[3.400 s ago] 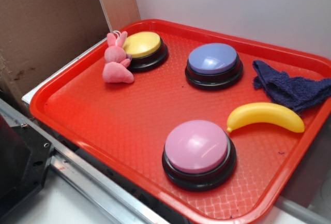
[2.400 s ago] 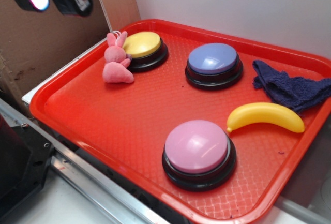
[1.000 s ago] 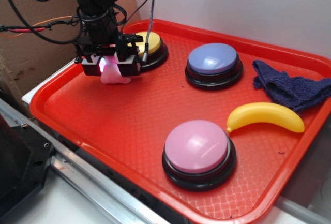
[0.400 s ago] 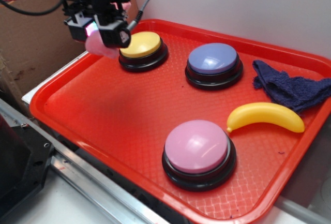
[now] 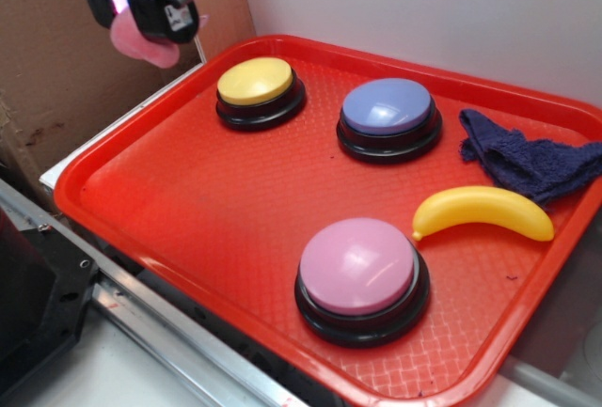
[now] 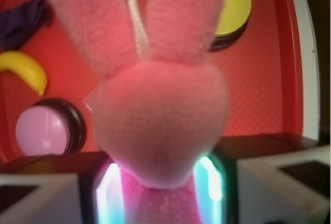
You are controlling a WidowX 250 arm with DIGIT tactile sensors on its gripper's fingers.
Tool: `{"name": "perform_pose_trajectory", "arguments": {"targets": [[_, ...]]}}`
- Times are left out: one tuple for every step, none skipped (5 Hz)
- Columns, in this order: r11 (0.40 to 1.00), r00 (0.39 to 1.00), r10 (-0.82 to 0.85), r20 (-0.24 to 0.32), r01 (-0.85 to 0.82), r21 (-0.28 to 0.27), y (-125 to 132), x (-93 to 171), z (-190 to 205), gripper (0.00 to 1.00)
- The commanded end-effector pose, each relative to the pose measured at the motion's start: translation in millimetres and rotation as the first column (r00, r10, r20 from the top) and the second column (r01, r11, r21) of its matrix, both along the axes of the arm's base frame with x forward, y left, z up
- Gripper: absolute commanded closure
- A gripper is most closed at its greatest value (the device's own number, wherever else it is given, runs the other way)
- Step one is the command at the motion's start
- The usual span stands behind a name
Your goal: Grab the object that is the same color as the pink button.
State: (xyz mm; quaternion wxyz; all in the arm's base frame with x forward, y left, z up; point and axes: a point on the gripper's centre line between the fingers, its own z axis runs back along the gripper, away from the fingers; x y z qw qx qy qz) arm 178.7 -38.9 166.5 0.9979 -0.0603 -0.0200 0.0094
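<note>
My gripper (image 5: 141,22) is raised at the top left, beyond the red tray's far left corner, shut on the pink plush bunny (image 5: 141,42). In the wrist view the bunny (image 6: 160,105) fills the frame, ears up, pinched between the two glowing pads (image 6: 209,182). The pink button (image 5: 360,271), glossy pink-lilac on a black base, sits at the tray's front middle; it also shows in the wrist view (image 6: 44,130) at the left.
The red tray (image 5: 188,210) also holds a yellow button (image 5: 257,87), a blue-violet button (image 5: 388,114), a yellow plastic banana (image 5: 484,210) and a dark blue cloth (image 5: 527,158). A brown cardboard wall (image 5: 56,87) stands close behind the gripper. A metal rail runs along the front.
The gripper came down onto the bunny beside the yellow button, closed on it, then lifted it up and left off the tray. The bunny's spot by the yellow button is bare now.
</note>
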Motion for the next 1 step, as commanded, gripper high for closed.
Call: {"name": "perform_pose_trajectory", "arguments": {"targets": [[0.996,0.993,-0.080,0.083,0.075,0.058,-5.5,-10.6,14.1,1.00]]}}
